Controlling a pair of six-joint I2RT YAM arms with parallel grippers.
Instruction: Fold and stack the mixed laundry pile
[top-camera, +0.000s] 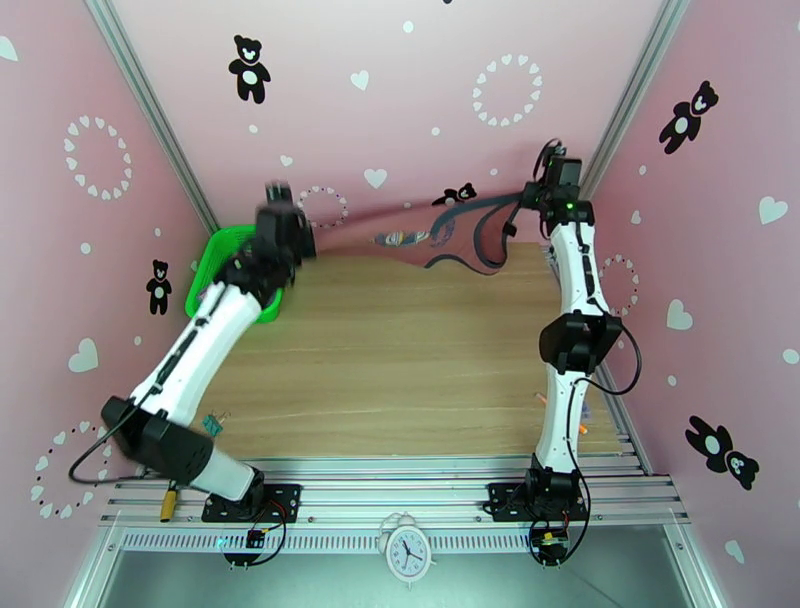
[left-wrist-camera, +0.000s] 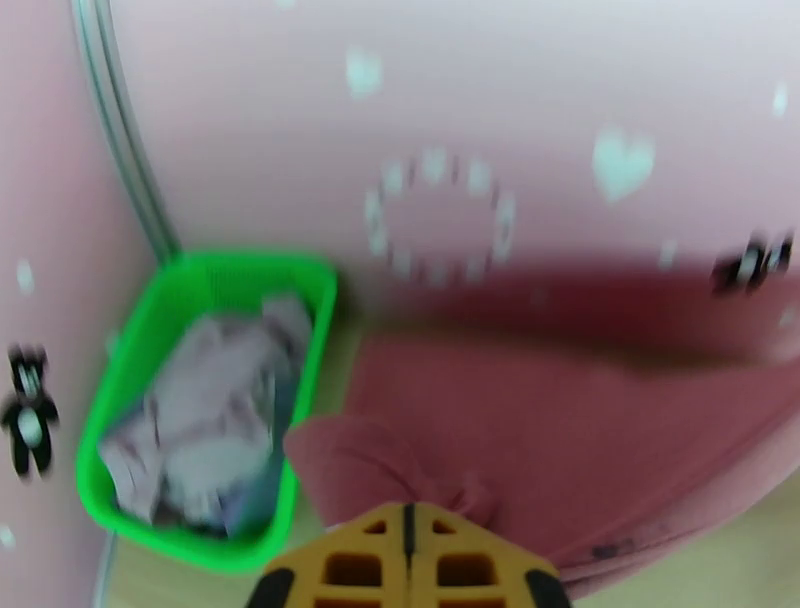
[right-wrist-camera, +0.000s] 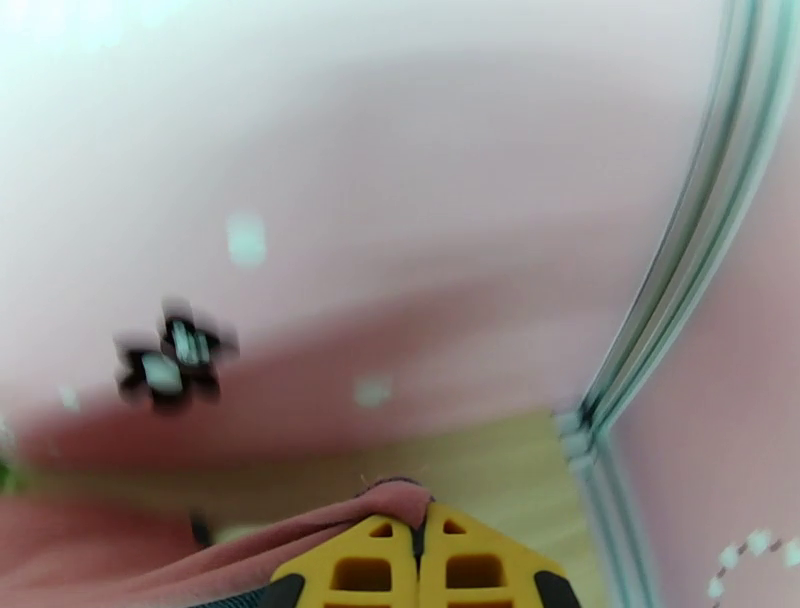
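Observation:
The brick-red tank top (top-camera: 400, 238) hangs stretched in the air over the table's far edge, its dark trim straps drooping near the right end. My left gripper (top-camera: 298, 240) is shut on its left end, and my right gripper (top-camera: 530, 196) is shut on its right end. In the left wrist view the yellow fingers (left-wrist-camera: 405, 560) pinch a bunched fold of the red cloth (left-wrist-camera: 520, 420). In the right wrist view the fingers (right-wrist-camera: 420, 560) clamp the red hem (right-wrist-camera: 385, 497). Pale mauve and grey-lavender garments (left-wrist-camera: 210, 400) lie crumpled in the green basket (left-wrist-camera: 130, 350).
The green mesh basket (top-camera: 212, 262) stands at the table's far left corner, under my left arm. The wooden table (top-camera: 400, 350) spreads between the two arms. Pink walls and aluminium posts close in the back and sides. A small alarm clock (top-camera: 408, 548) sits at the near rail.

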